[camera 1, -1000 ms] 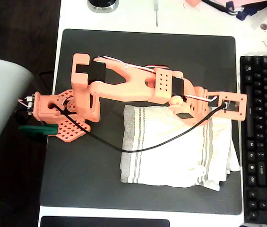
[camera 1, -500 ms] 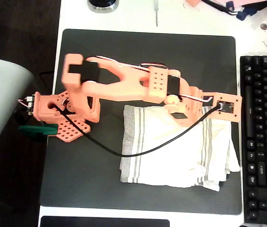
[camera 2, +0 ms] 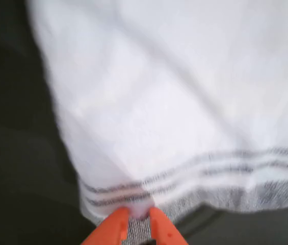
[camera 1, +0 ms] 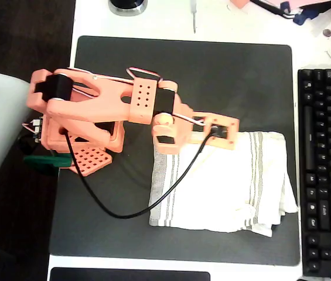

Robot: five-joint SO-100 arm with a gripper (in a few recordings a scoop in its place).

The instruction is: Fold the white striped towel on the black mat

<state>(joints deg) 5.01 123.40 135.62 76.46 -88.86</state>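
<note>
The white striped towel [camera 1: 224, 187] lies crumpled-flat on the right half of the black mat [camera 1: 212, 70], with grey stripes near its left and right edges. My orange gripper [camera 1: 222, 134] hangs over the towel's top edge, its jaws hidden under the wrist in the overhead view. In the wrist view the gripper [camera 2: 138, 224] has its two orange fingertips [camera 2: 114, 227] nearly together, pinching the striped edge of the towel [camera 2: 174, 102]. Dark mat [camera 2: 16, 153] shows to the left of the cloth.
A black keyboard [camera 1: 326, 170] runs along the mat's right side. The arm's base [camera 1: 77, 140] and a green clamp [camera 1: 48, 161] sit at the mat's left edge, beside a pale grey object [camera 1: 1, 129]. A round metal item [camera 1: 128, 6] lies beyond the mat's top.
The arm has folded back to the left. The gripper went from over the towel's upper right corner to its upper left corner, uncovering the right part of the towel.
</note>
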